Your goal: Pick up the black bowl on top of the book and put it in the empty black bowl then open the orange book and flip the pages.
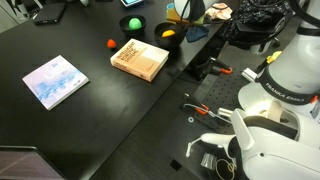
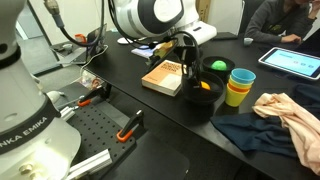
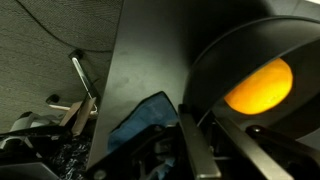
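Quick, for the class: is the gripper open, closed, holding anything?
Gripper: slightly open at the rim of the black bowl that holds the yellow ball.

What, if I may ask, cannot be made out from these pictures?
1. Jaws open or shut: the gripper is small and dark against the black bowl in an exterior view; the wrist view shows only blurred metal at its bottom edge.
2. The black bowl's rim: cut off by the wrist view's right edge.
3. The orange book: one corner hidden behind the gripper.

2 books: orange book (image 1: pixel 138 60), pale blue book (image 1: pixel 55 82) well apart. 2 black bowls seen near orange book: green-ball bowl (image 1: pixel 124 26), yellow-ball bowl (image 2: pixel 203 108). 3 balls incl. red ball (image 1: pixel 111 44).
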Robot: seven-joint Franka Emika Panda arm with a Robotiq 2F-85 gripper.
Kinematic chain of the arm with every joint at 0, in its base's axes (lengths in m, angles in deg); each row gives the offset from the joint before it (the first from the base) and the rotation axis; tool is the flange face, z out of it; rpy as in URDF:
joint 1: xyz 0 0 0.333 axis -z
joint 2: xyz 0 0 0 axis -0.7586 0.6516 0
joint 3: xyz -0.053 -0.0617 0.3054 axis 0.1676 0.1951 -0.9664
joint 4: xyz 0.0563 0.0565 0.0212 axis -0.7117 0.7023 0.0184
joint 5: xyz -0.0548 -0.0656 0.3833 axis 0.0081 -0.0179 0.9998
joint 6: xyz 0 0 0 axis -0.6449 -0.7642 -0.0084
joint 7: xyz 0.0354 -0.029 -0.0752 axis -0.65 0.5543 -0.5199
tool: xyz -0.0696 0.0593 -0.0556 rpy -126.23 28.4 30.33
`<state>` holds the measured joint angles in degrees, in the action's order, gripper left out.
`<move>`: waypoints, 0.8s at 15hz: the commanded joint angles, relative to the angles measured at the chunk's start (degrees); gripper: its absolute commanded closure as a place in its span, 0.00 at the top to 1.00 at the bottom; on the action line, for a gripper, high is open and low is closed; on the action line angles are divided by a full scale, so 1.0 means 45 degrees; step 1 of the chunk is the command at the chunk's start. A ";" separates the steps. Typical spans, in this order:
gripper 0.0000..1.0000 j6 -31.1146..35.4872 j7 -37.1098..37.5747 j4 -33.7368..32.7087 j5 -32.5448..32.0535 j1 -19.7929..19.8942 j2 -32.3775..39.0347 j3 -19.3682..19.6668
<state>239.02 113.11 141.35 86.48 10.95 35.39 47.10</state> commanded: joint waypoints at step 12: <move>1.00 0.1711 -0.2257 0.0632 -0.2519 -0.1299 -0.2328 -0.0653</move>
<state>243.89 104.99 142.03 77.43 5.32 29.58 47.19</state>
